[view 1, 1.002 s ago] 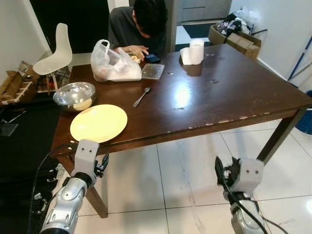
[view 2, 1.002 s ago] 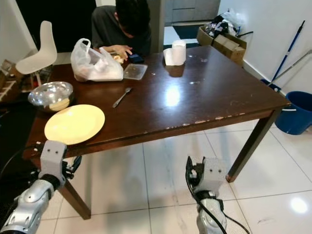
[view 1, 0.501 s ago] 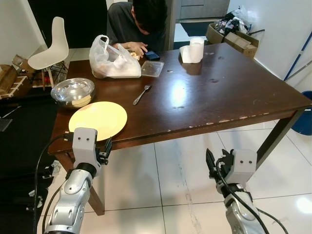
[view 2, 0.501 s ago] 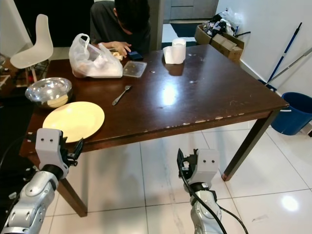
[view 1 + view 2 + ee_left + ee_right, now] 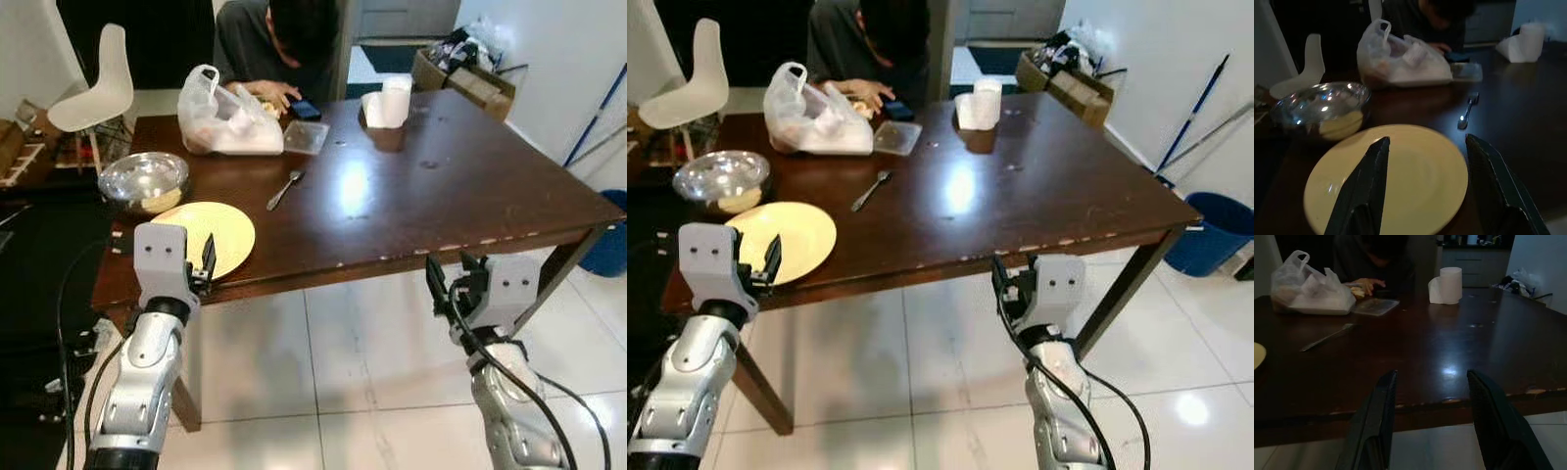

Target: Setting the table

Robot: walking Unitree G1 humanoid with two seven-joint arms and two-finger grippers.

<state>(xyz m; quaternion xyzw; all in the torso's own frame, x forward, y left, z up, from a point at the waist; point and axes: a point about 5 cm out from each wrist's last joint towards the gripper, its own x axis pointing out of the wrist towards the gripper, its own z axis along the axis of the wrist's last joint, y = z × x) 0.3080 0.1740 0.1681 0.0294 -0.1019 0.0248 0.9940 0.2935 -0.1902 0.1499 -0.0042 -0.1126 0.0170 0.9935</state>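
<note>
— Dark wood is the table (image 5: 421, 186), and the left gripper (image 5: 1425, 191) hangs at its near edge with its two black fingers spread apart. Where is the plate?

— The yellow plate (image 5: 208, 238) lies on the table straight ahead of that gripper, under the finger tips, not touched as far as I can tell. Just beyond it sits a steel bowl (image 5: 144, 181); past the plate on the other side lies a fork (image 5: 286, 191).

— And the right gripper (image 5: 1432, 416)?

— Below the table's front edge, over the tiled floor (image 5: 323, 382), fingers parted and holding nothing. Far ahead of it stand a paper roll (image 5: 1450, 285), a clear lid (image 5: 1373, 306) and a white plastic bag (image 5: 223, 117), with a person (image 5: 279, 44) seated behind them.
</note>
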